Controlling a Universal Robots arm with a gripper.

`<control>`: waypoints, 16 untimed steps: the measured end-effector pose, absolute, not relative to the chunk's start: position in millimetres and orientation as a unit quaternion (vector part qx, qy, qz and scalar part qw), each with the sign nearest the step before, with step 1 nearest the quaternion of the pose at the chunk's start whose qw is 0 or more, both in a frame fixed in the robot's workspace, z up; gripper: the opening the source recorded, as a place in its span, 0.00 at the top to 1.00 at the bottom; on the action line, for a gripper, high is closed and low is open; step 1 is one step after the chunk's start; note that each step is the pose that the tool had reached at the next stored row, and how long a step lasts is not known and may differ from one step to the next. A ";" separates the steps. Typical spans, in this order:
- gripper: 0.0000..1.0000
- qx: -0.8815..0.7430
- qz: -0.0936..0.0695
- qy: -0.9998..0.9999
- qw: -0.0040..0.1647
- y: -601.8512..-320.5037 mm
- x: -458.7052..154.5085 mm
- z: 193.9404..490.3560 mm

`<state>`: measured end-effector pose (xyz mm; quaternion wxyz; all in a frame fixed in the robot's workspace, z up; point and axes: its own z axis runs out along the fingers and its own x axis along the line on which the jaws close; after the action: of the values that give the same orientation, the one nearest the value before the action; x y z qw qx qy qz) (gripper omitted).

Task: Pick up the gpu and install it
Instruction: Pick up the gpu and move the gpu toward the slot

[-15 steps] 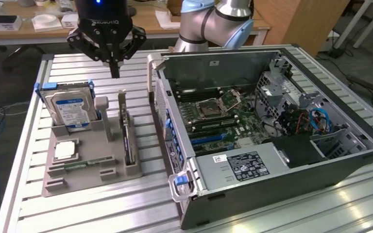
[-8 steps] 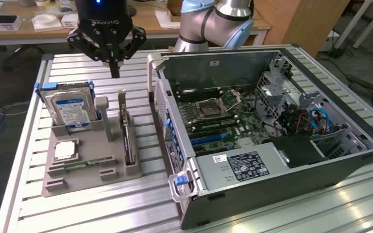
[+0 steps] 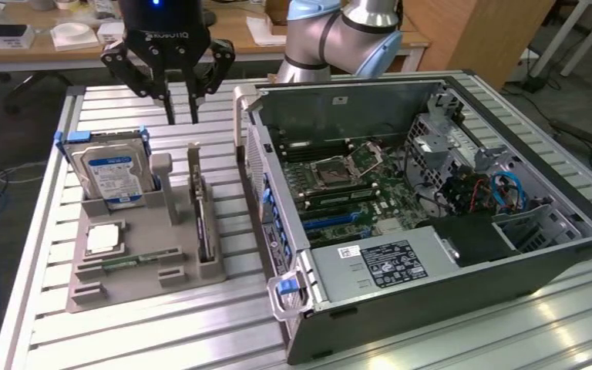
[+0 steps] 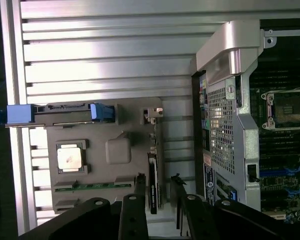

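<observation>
Slatted aluminium table (image 3: 224, 324) carries a grey holder tray (image 3: 142, 281) and, on the exterior view's right, an open computer case (image 3: 543, 254) lying on its side with the motherboard (image 3: 348, 185) exposed.

**Position of the part.** We find the gpu (image 3: 204, 227) standing on its long edge in the tray slot nearest the case, with its metal bracket at the far end of the slot. It has not been lifted.

**Gripper.** The gripper (image 3: 182, 117) hangs above the tray with its fingers spread and nothing between them. In the wrist view, the gripper (image 4: 158, 177) lines up over the card's upper edge.

**Handling.** We judge the card to be light and stiff, but fragile: a thin board with exposed components and a contact edge. We advise taking it across its two flat faces along the free upper edge, near mid-length, with moderate force; the faces are probably smooth, so a tilted grip may slip.

**Obstructions.**
- The hard drive (image 3: 116, 169) stands upright in the same tray, apart from the card.
- The processor (image 3: 104, 237) and memory stick (image 3: 132, 262) lie low.
- The slot walls hug the card closely.
- The case wall stands just beside the tray.
</observation>
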<state>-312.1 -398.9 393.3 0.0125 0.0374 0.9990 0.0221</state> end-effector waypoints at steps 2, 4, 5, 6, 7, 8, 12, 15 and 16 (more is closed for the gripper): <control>0.59 0.037 0.022 0.999 0.012 -398.8 -312.1 393.3; 0.53 0.037 0.022 0.999 0.013 -398.9 -312.1 393.3; 0.53 0.037 0.020 0.999 0.012 -398.8 -312.3 393.1; 0.47 0.033 0.019 0.999 0.011 -399.1 -312.2 392.6; 0.47 0.028 0.019 0.999 0.010 -399.1 -312.2 392.2; 0.47 0.022 0.019 1.000 0.007 -399.0 -312.2 391.7; 0.47 0.002 0.018 1.000 -0.002 -399.3 -312.2 387.4; 0.47 -0.013 0.018 1.000 -0.005 -399.8 -312.2 382.5; 0.47 -0.013 0.018 1.000 -0.005 -400.2 -312.1 380.7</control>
<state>-312.1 -400.2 380.7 -0.0046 -0.0131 0.9997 0.0181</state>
